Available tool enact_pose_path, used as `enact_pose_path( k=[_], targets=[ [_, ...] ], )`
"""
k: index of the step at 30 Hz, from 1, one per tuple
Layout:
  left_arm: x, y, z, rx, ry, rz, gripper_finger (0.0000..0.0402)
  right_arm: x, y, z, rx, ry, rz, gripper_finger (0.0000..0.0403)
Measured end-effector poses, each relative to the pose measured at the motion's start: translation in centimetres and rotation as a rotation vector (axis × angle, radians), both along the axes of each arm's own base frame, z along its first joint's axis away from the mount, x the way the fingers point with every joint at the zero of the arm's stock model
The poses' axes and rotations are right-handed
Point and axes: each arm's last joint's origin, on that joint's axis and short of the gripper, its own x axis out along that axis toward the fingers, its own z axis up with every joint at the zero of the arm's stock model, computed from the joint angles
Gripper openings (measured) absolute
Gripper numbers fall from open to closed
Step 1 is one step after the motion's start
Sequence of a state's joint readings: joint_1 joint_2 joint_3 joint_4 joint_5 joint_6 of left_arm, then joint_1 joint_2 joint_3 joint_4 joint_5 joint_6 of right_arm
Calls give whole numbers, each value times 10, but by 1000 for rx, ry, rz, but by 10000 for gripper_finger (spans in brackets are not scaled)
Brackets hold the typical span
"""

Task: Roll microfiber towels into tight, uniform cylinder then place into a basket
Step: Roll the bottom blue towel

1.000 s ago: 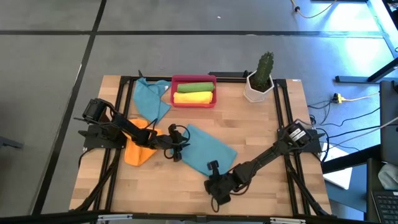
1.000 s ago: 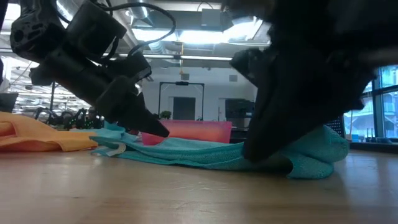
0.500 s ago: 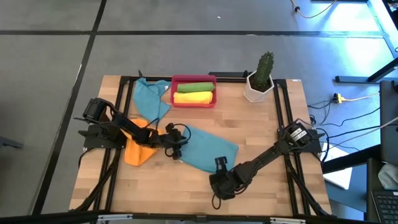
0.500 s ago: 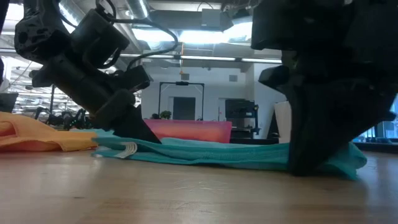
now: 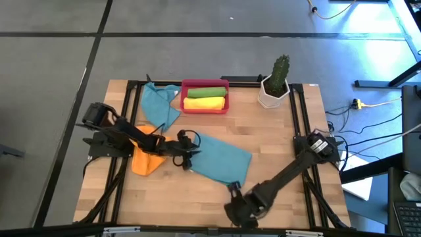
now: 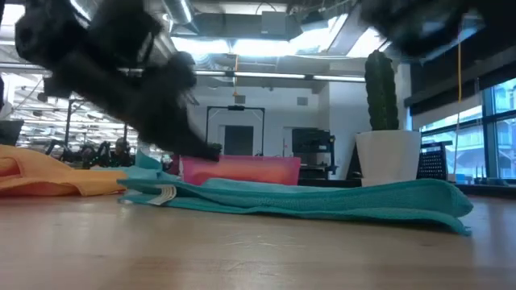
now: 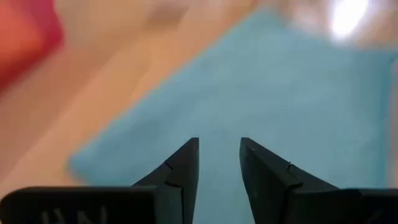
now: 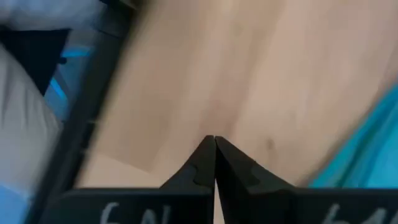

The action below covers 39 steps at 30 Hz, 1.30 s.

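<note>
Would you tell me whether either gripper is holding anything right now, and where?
Nothing is held. The right gripper is shut over bare table; the left gripper stands open above the teal towel.

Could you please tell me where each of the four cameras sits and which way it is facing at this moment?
High view: above the table, looking down at a slant; both arms show, left pincer at the teal towel, right pincer off it.
Low view: at tabletop height, looking level across; a blurred dark arm over the towel.
Left wrist view: on the left arm, facing the towel past its parted fingers.
Right wrist view: on the right arm, facing bare table past shut fingers.
Shared: all four see the teal towel.
</note>
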State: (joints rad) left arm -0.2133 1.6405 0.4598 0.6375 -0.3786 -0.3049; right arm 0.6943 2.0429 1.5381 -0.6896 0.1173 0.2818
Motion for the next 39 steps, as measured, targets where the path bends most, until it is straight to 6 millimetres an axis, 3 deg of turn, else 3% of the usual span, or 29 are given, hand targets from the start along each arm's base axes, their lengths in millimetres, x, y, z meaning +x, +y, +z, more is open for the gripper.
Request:
enact_pose_path(
  k=[3,7,13,20,24,31,39],
  targets=[
    [0,-8,20,26,-79,-23,106,-5,4,18,-56,-69,15,8],
    [0,-23,36,33,-138,-80,106,-12,-19,23,-179,-98,-86,9],
    [-2,-36,38,37,-138,-133,106,-31,-72,6,-161,-97,-230,4],
    [-6,-31,27,1,-17,-87,106,-61,-153,-21,-32,-234,-420,5],
    [-12,-24,16,-68,94,-1,106,-75,-183,-35,-48,-220,-500,4],
    [-12,-17,-5,-132,196,74,106,-85,-194,-49,-40,-145,-545,4],
    [-5,4,-19,-158,224,184,106,-94,-173,-50,71,-94,-543,4]
  ],
)
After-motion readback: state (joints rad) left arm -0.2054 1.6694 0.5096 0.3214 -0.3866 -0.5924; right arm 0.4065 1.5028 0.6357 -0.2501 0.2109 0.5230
